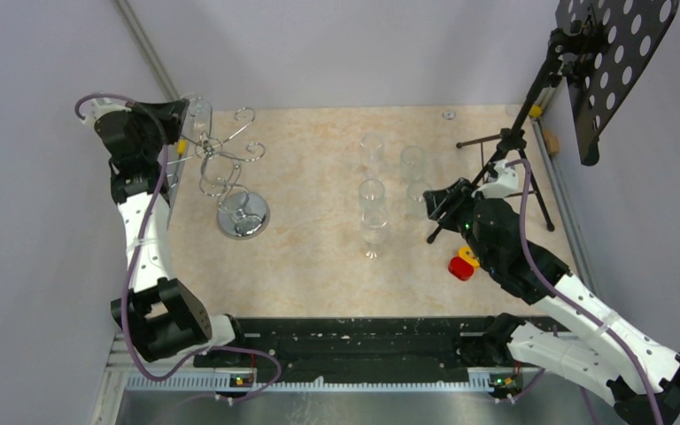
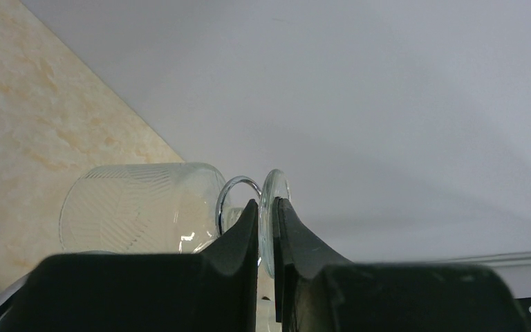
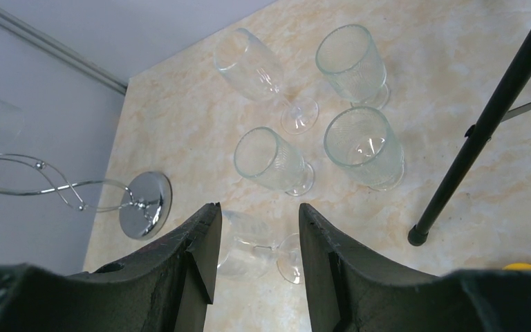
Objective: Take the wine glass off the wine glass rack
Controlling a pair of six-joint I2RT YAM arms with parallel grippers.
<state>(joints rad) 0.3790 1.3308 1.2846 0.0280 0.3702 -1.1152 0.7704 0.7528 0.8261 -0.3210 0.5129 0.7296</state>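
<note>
Beige marbled tabletop [image 1: 310,257], walled in pale grey, with a black music stand [image 3: 491,117] close beside the right gripper [image 3: 257,214]. Pinched in the nearly closed left gripper [image 2: 266,207]: the thin round foot of the wine glass [image 2: 138,207], edge-on between the fingers [image 2: 238,235], bowl lying just left of them. Curled right beside the fingertips, a chrome loop of the wine glass rack [image 2: 238,187]. Held half wide above a cluster of loose glasses [image 3: 363,145], gripping nothing: that right gripper

The overhead camera looks down from the near side over the whole table [image 1: 319,257]. The left wrist camera sits close against the wine glass [image 2: 138,207]. The right wrist camera, lower, shares the rack [image 3: 145,204] with overhead.
</note>
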